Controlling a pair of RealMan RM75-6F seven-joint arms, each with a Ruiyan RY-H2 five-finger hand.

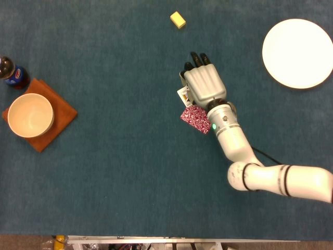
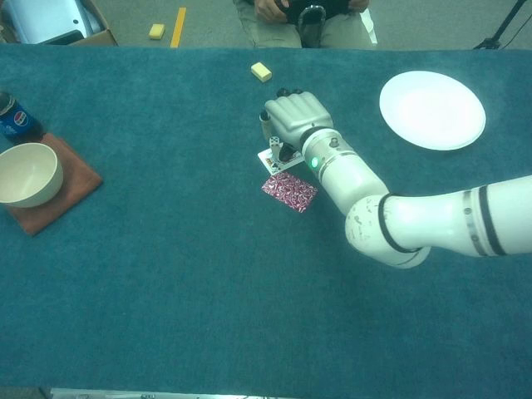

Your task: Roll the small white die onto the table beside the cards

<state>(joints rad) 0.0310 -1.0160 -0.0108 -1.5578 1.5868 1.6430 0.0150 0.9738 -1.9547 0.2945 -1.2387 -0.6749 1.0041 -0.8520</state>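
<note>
My right hand (image 1: 204, 84) hovers palm down over the cards in the middle of the table. In the chest view the small white die (image 2: 274, 143) shows just under the right hand (image 2: 295, 118), apparently pinched between the thumb and the dark fingertips. From the head view the die is hidden by the hand. Below it lies a face-up card (image 2: 271, 160), partly covered. A red patterned card (image 1: 195, 119) lies beside the wrist toward me. My left hand does not show in either view.
A yellow block (image 1: 178, 20) lies beyond the hand. A white plate (image 1: 297, 53) sits at the far right. At the left stand a cream bowl (image 1: 30, 114) on an orange cloth (image 1: 60, 112) and a cola bottle (image 1: 10, 72). A person (image 2: 307, 17) sits across the table.
</note>
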